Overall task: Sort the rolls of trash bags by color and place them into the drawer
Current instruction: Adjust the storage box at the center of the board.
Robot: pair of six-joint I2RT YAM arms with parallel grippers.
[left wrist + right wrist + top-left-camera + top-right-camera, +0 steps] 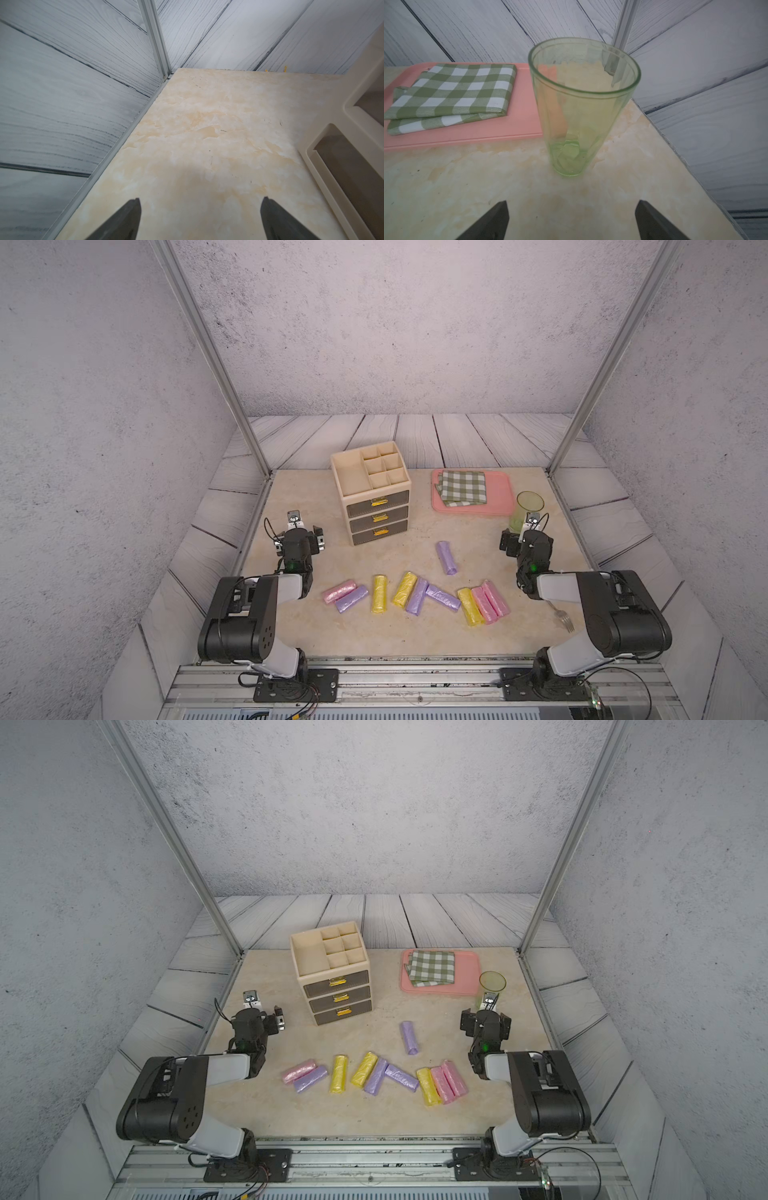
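In both top views nothing is sorted: ten rolls of trash bags (379, 593) lie loose on the desk (374, 635) before the drawer chest (377, 517), drawers shut, top compartments empty. Left wrist view: the left hand (200, 199) gapes, holding nothing. Right wrist view: the right hand (572, 201), likewise released, faces an empty green glass (581, 104) beside a pink tray (521, 124) bearing a checked cloth (452, 91).

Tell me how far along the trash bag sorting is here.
Done: nothing yet. All ten rolls of trash bags lie mixed on the table, and the three drawers of the drawer unit are shut. In hand: nothing; both arms' jaws stand open and empty. To do: open the drawers, then sort three pink, four purple and three yellow rolls into them.
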